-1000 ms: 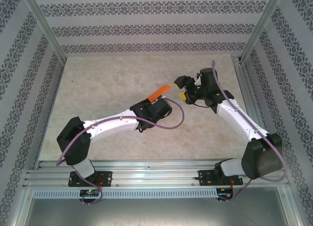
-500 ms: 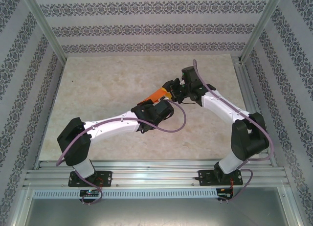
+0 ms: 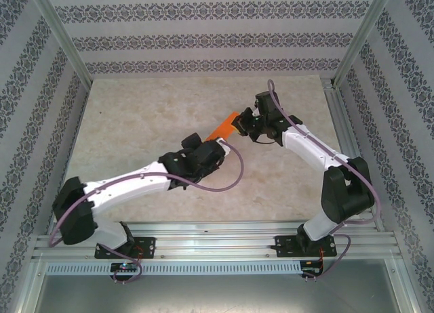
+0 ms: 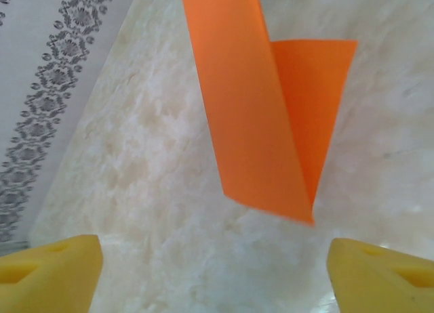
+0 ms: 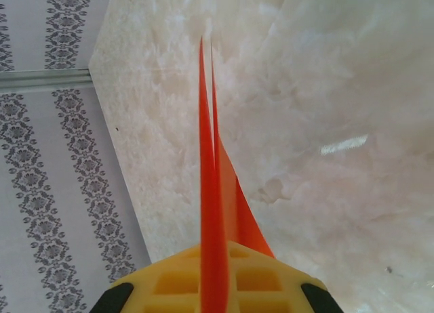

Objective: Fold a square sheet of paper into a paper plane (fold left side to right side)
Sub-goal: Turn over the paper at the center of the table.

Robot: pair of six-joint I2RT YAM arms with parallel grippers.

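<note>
Pale marble-patterned tabletop [image 3: 135, 123] sits inside walls of grey floral-striped wallpaper [image 3: 203, 38], with bare aluminium posts [image 3: 64, 38] at the back corners. Near the middle of the table, a thin bright orange paper sheet [image 3: 222, 128], folded into a long narrow strip of at least two layers, is pinched at its right end by the right gripper [image 3: 242, 125]. In the right wrist view the yellow waffle-patterned pads [image 5: 258, 282] of the right gripper [image 5: 213, 279] are clamped flat on the orange paper sheet [image 5: 211, 211], which runs away from them edge-on, its layers slightly parted at the far end. The left gripper [image 3: 207, 147] stands just beside the strip's lower-left end, apart from it. In the left wrist view its yellow fingertips [image 4: 47, 272] are spread wide at the bottom corners, holding nothing, and the orange paper sheet [image 4: 251, 110] hangs beyond the left gripper [image 4: 213, 272], one folded flap showing behind the front layer.
</note>
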